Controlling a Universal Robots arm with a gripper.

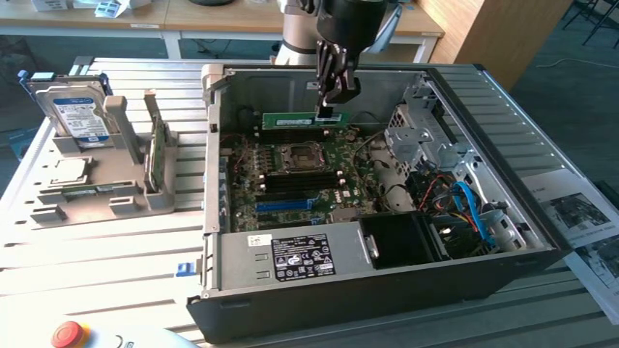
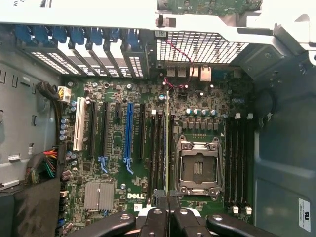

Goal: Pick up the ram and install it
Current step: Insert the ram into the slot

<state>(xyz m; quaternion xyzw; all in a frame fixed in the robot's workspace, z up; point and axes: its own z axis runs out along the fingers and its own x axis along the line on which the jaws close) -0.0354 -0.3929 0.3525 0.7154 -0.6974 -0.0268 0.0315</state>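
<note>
The case (image 1: 387, 297) is open on top; its drive cage (image 1: 425, 138) and power supply (image 1: 290, 257) border the motherboard (image 1: 300, 174).

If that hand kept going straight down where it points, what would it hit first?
Probably the memory slots beside the CPU socket; the ram the hand grips would touch them first. Depth is hard to judge.

I see the ram (image 1: 301, 120) as a thin green stick with a white label, standing on its long edge inside the open computer case (image 1: 387, 290), level over the motherboard (image 1: 290, 185). The end effector (image 1: 331, 109) pinches it at one end. Through the wrist view it runs edge-on along the memory slots (image 2: 157, 148), beside the processor socket (image 2: 199, 165).
</note>
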